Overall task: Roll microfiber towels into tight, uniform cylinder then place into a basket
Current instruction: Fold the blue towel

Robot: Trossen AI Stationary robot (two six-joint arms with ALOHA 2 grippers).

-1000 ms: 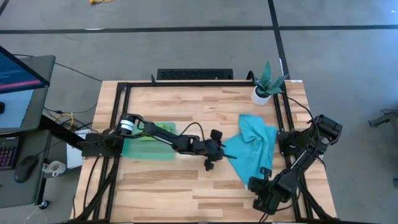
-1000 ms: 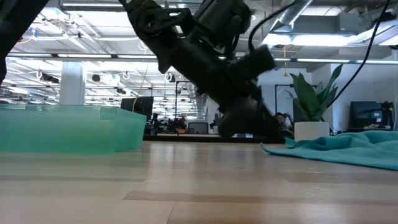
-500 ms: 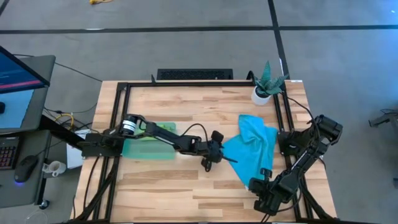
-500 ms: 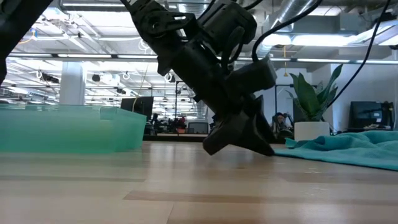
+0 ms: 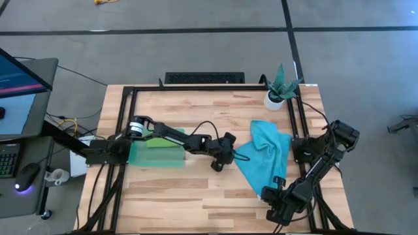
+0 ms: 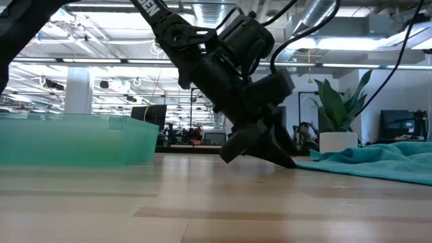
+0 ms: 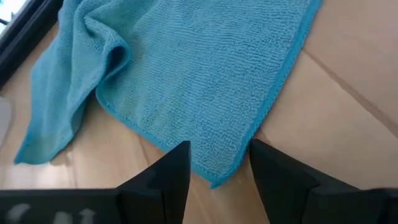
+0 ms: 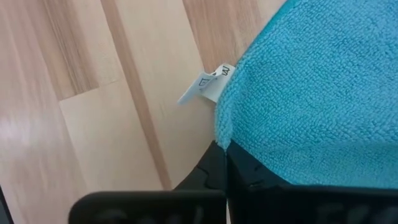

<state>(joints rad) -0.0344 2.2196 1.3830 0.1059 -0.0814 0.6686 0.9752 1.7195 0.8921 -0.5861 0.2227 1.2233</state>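
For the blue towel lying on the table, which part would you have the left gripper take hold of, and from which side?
Probably the pointed corner of the blue towel nearest the left gripper. It lies flat on the wood and juts toward the table's middle, already between the open fingers. Coming in low from that middle side, along the table, seems best, since the far part is bunched. The right gripper is at the neighbouring corner.

Towel tag (image 8: 208,85) text too small

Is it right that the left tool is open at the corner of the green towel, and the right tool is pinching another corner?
Nearly. The towel is sky blue, not green. The left wrist view shows the left tool open with its fingers either side of that blue corner. The right tool does pinch another edge of it, by the white tag.
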